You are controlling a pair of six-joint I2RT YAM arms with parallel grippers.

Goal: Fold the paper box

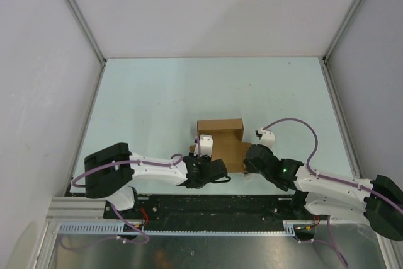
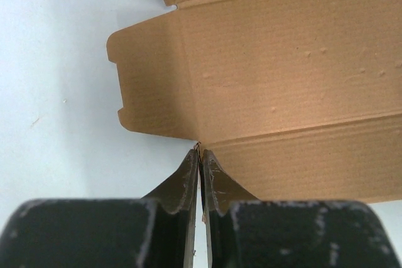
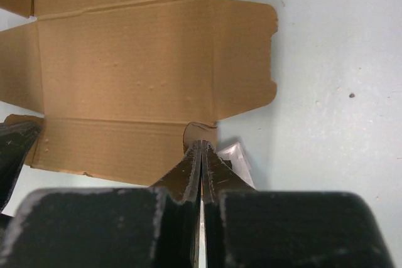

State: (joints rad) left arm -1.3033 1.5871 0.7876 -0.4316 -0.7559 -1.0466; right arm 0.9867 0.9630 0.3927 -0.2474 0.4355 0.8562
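The paper box (image 1: 220, 133) is a brown cardboard sheet with creased panels and side flaps, lying mostly flat mid-table near the arms. In the left wrist view the box (image 2: 282, 61) shows a rounded side flap at its left. My left gripper (image 2: 200, 150) is shut, with a sliver of cardboard edge-on between the jaws at the near-left corner; it also shows in the top view (image 1: 210, 157). My right gripper (image 3: 201, 144) is shut on a small curled tab at the near-right corner of the box (image 3: 125, 67); it shows in the top view (image 1: 247, 157).
A small whitish translucent square (image 3: 237, 155) lies on the table just right of my right fingers. The pale table (image 1: 157, 92) is bounded by grey walls with metal frame posts on three sides. The arm bases and a rail run along the near edge.
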